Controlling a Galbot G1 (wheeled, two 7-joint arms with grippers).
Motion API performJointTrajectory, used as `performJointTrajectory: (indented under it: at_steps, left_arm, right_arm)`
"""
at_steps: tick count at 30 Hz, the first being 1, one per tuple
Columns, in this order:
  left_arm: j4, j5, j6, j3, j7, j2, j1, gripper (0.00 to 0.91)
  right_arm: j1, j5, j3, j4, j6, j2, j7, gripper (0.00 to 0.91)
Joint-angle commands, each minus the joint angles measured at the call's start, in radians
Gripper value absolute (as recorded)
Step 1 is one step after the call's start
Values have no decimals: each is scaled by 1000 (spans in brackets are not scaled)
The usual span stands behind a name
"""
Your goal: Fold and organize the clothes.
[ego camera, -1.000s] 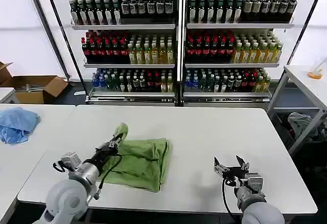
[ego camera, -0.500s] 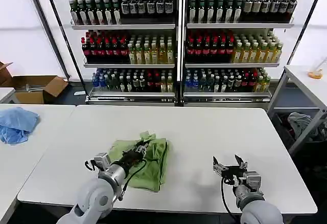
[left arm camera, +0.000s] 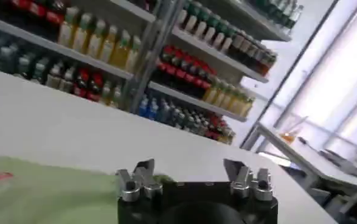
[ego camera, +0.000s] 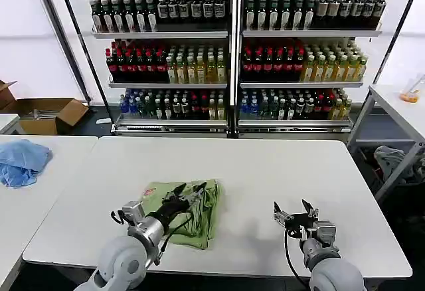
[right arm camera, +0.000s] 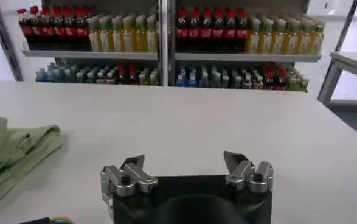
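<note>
The light green shirt [ego camera: 206, 210] lies folded into a compact bundle on the white table [ego camera: 279, 165], left of centre near the front edge. My left gripper [ego camera: 191, 189] hovers open well above it, holding nothing. In the left wrist view the left gripper [left arm camera: 189, 165] has its jaws wide apart, with the green shirt [left arm camera: 44, 195] and a bit of red print below it. My right gripper [ego camera: 292, 210] rests open near the table's front right, well away from the shirt. From the right wrist, the right gripper [right arm camera: 184, 158] is empty and the shirt [right arm camera: 14, 152] lies off to one side.
A crumpled blue cloth [ego camera: 23, 161] lies on the neighbouring table at the left, with a cardboard box [ego camera: 46, 115] behind it. Shelves of bottles [ego camera: 232, 58] stand beyond the table. At the right are a side table [ego camera: 405, 105] and a grey cloth pile [ego camera: 395, 158].
My left gripper carried a raised part of the shirt rightward across the garment, laid it down and opened. The shirt is now flatter and narrower. The right arm has barely moved.
</note>
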Motion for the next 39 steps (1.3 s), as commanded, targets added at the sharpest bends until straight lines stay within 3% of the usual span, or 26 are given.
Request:
performJointTrajectory:
  at_steps: [1, 17, 28, 38, 39]
  left_arm:
    - [85, 207, -18, -212, -9, 62, 84, 907]
    - [259, 217, -5, -189, 19, 17, 69, 907]
    - [257, -139, 100, -213, 88, -9, 48, 907]
    - [331, -199, 87, -207, 133, -53, 22, 907]
    - [340, -201, 80, -209, 135, -54, 19, 776]
  right_arm:
    - [9, -2, -13, -2, 0, 5, 0, 907]
    - [-6, 0, 8, 7, 0, -5, 0, 907]
    - [-15, 0, 19, 15, -1, -3, 1, 907]
    - [-33, 1, 41, 23, -1, -6, 2, 907]
    - [-33, 1, 41, 23, -1, -6, 2, 907]
